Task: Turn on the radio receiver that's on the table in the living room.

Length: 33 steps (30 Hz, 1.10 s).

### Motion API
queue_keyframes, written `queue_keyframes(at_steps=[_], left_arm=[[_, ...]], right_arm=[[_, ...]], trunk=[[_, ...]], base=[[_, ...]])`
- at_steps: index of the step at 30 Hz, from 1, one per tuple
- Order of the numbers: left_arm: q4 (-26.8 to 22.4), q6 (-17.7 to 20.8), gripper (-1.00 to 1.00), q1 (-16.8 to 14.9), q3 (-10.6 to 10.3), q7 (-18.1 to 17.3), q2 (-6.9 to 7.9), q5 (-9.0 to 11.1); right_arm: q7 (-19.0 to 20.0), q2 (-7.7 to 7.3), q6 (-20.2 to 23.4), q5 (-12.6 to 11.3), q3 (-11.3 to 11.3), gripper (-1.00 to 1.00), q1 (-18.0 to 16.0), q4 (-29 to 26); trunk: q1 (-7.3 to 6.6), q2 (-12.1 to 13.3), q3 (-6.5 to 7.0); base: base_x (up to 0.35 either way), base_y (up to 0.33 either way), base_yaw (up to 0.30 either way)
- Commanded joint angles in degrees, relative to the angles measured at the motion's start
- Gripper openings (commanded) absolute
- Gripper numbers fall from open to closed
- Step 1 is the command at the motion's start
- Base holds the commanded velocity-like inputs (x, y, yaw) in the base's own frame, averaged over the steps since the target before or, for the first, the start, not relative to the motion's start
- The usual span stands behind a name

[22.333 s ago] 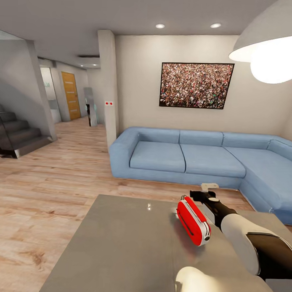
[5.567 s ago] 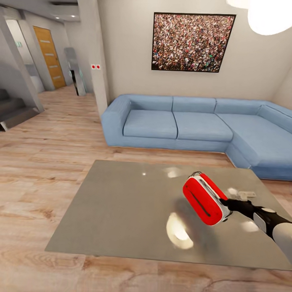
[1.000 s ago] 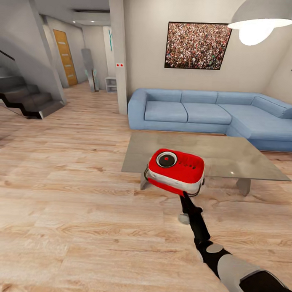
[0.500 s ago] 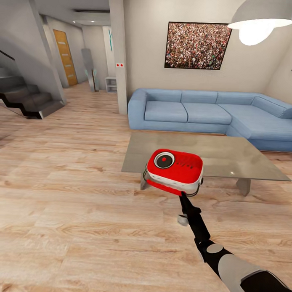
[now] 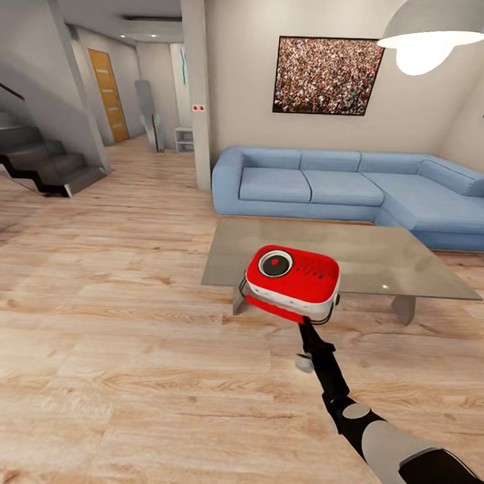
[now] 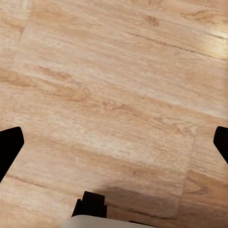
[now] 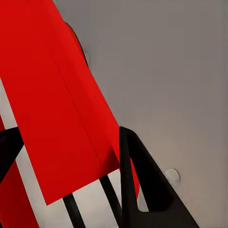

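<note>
Radio receiver (image 5: 293,281) | rounded red-white box | right pincer (image 5: 307,326) clamped | glossy grey table (image 5: 381,261)

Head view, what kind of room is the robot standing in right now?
Most likely a home living room: a long blue corner sofa stands against the wall, a low grey coffee table sits before it, and a framed crowd photo hangs above.

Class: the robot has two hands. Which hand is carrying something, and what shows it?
The right hand: it is shut on the red radio receiver, held above the wood floor. The left hand hangs open over bare floor.
</note>
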Motion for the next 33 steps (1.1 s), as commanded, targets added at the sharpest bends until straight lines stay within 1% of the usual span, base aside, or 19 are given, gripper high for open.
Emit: queue_keyframes(at_steps=[1, 3, 5, 7, 8, 9, 10, 12, 14, 17, 23, 33], left_arm=[[0.00, 0.00, 1.00, 0.00, 0.00, 0.01, 0.00, 0.00], [0.00, 0.00, 1.00, -0.01, 0.00, 0.00, 0.00, 0.02], [0.00, 0.00, 1.00, 0.01, 0.00, -0.02, 0.00, 0.00], [0.00, 0.00, 1.00, 0.00, 0.00, -0.01, 0.00, -0.01], [0.00, 0.00, 1.00, -0.01, 0.00, 0.00, 0.00, -0.01], [0.00, 0.00, 1.00, -0.01, 0.00, -0.01, 0.00, 0.02], [0.00, 0.00, 1.00, -0.01, 0.00, 0.01, 0.03, 0.02], [0.00, 0.00, 1.00, -0.01, 0.00, 0.02, 0.07, 0.03], [0.00, 0.00, 1.00, -0.01, 0.00, -0.01, 0.08, 0.00], [0.00, 0.00, 1.00, -0.01, 0.00, 0.00, 0.12, -0.01], [0.00, 0.00, 1.00, -0.01, -0.01, -0.01, 0.17, 0.01], [0.00, 0.00, 1.00, -0.01, 0.00, 0.02, 0.34, -0.01]], right_arm=[[-0.01, 0.01, -0.21, 0.23, -0.14, -1.00, -0.02, -0.04], [-0.01, 0.01, 0.05, 0.69, 0.09, -1.00, -0.02, -0.09], [-0.01, 0.01, 0.40, 3.29, 1.62, -1.00, -0.02, -0.18], [-0.01, 0.04, 1.47, 9.08, 4.34, -1.00, -0.02, 0.08], [-0.01, 0.16, 3.38, 11.74, 5.26, -1.00, -0.02, 0.39], [-0.01, 0.28, 5.16, 13.27, 5.64, -1.00, -0.02, 0.85], [-0.01, 0.57, 7.84, 15.43, 6.06, -1.00, -0.02, 2.38], [-0.01, 1.00, 9.33, 16.59, 6.26, -1.00, -0.02, 4.39], [-0.01, 1.32, 10.05, 16.97, 6.34, -1.00, -0.02, 5.19], [-0.01, 1.45, 9.91, 17.05, 6.35, -1.00, -0.02, 5.36], [-0.01, 1.46, 9.33, 16.99, 6.27, -1.00, -0.02, 5.51], [-0.01, 1.49, 9.86, 17.05, 6.27, -1.00, -0.02, 5.68]], trunk=[[0.00, 0.00, 0.01], [0.00, 0.00, 0.01], [0.00, 0.00, 0.01], [0.00, 0.00, 0.01], [0.00, 0.00, 0.01], [0.00, 0.00, 0.01], [0.00, 0.00, 0.01], [0.00, 0.00, 0.01], [0.00, 0.00, 0.01], [0.00, 0.00, 0.01], [0.00, 0.00, 0.01], [0.00, 0.00, 0.01]], base=[[0.000, 0.000, 0.000], [0.000, 0.000, 0.000], [0.000, 0.000, 0.000], [0.000, 0.000, 0.000], [0.000, 0.000, 0.000], [0.000, 0.000, 0.000], [0.000, 0.000, 0.000], [0.000, 0.000, 0.000], [0.000, 0.000, 0.000], [0.000, 0.000, 0.000], [0.000, 0.000, 0.000], [0.000, 0.000, 0.000]])
